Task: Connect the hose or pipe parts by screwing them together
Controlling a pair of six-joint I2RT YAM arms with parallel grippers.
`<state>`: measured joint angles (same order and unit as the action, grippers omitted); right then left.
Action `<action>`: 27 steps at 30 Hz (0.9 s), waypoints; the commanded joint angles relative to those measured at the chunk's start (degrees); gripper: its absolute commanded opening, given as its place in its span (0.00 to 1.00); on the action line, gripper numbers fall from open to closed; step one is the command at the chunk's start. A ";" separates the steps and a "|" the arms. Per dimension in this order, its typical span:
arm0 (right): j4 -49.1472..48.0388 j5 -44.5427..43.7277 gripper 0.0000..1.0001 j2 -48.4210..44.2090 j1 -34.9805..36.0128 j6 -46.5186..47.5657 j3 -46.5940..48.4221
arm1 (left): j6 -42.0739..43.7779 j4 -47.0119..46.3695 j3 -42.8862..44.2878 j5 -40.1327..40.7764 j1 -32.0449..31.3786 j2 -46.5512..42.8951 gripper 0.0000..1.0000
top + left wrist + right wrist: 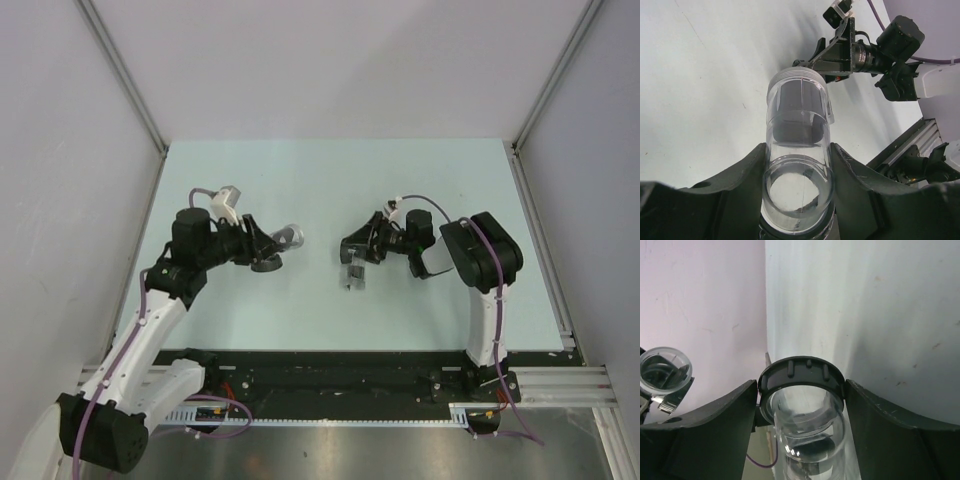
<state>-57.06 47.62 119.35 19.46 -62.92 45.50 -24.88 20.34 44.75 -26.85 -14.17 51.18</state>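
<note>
Two clear plastic pipe parts are apart, one of them held high above the pale table [330, 180]. My left gripper [278, 246] [799, 150] is shut on a clear elbow piece [290, 236] [797, 115], and its ribbed end points toward the right arm. The second clear piece [355, 274] [810, 440] has a black ribbed ring [802, 371] that sits between the fingers of my right gripper [353, 248] [801, 385]. One finger [875, 430] touches the ring; whether the other presses on it is unclear. The left-held elbow [662, 367] shows at the left edge of the right wrist view.
Grey walls and metal frame posts [125, 90] close in the table on three sides. A black and aluminium rail [340, 375] with the arm bases runs along the near edge. Purple cables [150, 300] follow both arms.
</note>
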 commanded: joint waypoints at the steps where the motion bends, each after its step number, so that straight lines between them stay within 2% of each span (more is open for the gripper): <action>1: 7.00 -2.34 0.77 -1.92 -0.48 5.07 0.21 | 1.33 -1.27 0.51 0.13 0.46 0.76 0.00; 2: 9.48 -3.13 0.80 -2.62 -0.57 6.82 0.29 | 1.42 -1.27 0.69 -0.04 0.46 0.85 0.00; 6: 23.87 -6.74 0.85 -6.58 -2.14 15.60 1.08 | 1.68 -1.27 1.21 -0.13 0.46 1.82 0.00; 11: 37.00 -10.43 0.92 -10.62 -3.64 24.14 3.63 | 1.86 -1.35 1.39 -0.13 0.46 2.70 0.00; 18: 56.23 -16.06 0.92 -17.65 -3.38 44.08 12.33 | 2.47 -1.35 1.22 -0.22 0.46 2.70 0.00; 22: 59.26 -19.06 0.92 -21.34 -2.41 52.44 16.11 | 2.65 -1.35 0.43 -0.22 0.46 2.70 0.00; 27: 62.31 -14.84 0.91 -25.56 -1.80 73.41 16.38 | 2.91 -1.35 -0.63 -1.10 0.46 2.35 0.00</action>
<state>-0.43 31.40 98.24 17.08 -9.17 60.03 -23.40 20.40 44.64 -27.00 -14.06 54.43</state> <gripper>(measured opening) 0.901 0.536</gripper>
